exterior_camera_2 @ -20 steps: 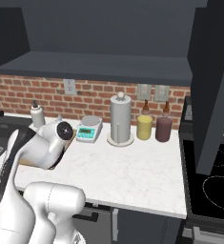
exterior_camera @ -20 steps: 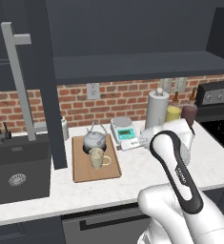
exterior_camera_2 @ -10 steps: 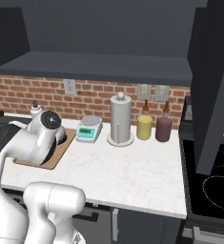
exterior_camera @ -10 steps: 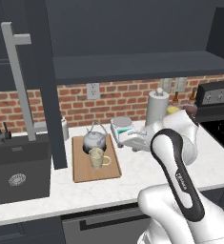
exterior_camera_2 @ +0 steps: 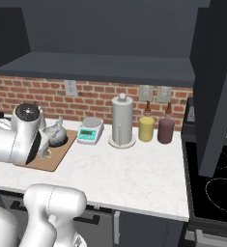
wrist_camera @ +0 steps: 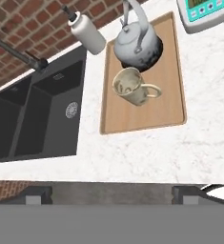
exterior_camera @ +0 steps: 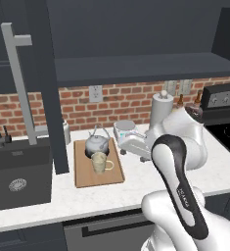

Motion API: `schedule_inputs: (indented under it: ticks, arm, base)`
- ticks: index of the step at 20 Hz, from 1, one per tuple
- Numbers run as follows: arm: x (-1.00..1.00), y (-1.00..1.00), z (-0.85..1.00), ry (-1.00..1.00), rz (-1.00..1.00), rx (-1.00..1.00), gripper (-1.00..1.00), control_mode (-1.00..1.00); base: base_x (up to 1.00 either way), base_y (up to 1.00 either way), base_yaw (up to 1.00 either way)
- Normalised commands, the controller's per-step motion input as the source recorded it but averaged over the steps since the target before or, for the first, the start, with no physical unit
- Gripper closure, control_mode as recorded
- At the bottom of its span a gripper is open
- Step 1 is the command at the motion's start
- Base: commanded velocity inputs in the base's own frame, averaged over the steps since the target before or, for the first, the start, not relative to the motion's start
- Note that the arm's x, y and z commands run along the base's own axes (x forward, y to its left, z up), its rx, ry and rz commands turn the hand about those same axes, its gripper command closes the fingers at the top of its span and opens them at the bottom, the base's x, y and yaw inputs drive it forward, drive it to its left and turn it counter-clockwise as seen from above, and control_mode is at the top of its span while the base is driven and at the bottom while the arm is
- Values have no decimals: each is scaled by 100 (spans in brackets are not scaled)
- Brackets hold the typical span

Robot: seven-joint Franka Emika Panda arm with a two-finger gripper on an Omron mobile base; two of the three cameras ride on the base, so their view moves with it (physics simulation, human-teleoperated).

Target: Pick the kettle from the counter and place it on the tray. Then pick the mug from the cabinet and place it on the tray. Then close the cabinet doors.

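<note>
Looking down: I see the tray (wrist_camera: 142,116) on the white counter (wrist_camera: 147,152), the kettle (wrist_camera: 137,46) at its far end and the mug (wrist_camera: 132,86) upright just in front of it, both sitting free.
Change: over the last second I have shifted the arm only a little, still close to the tray; kettle and mug have not moved.
Meaning: I judge both placements done, so only the doors remain.
Gripper (wrist_camera: 111,195): fingers spread wide, holding nothing.
Cabinet door (exterior_camera: 40,83): the left one stands open, edge toward me, its grey bar handle (exterior_camera: 21,83) above the sink (exterior_camera: 18,179); the right door (exterior_camera_2: 216,87) hangs open over the stove.
Room: the scale (exterior_camera: 125,131) sits just right of the tray; the counter in front is bare.
</note>
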Motion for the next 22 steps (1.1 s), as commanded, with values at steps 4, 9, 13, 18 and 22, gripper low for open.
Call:
schedule_inputs:
  ticks: [4,9,13,18,22]
  arm:
    - [-1,9,-17,1,0,-18,-100,-100]
    - [-10,28,-3,0,1,-11,-100,-100]
    - [-24,36,0,0,7,-12,100,-100]
    - [-22,27,-3,-2,3,-7,100,-100]
    - [-11,32,-8,-17,4,-11,100,-100]
  base:
    - [0,0,0]
    - [0,0,0]
    - [0,0,0]
    - [0,0,0]
    - [0,0,0]
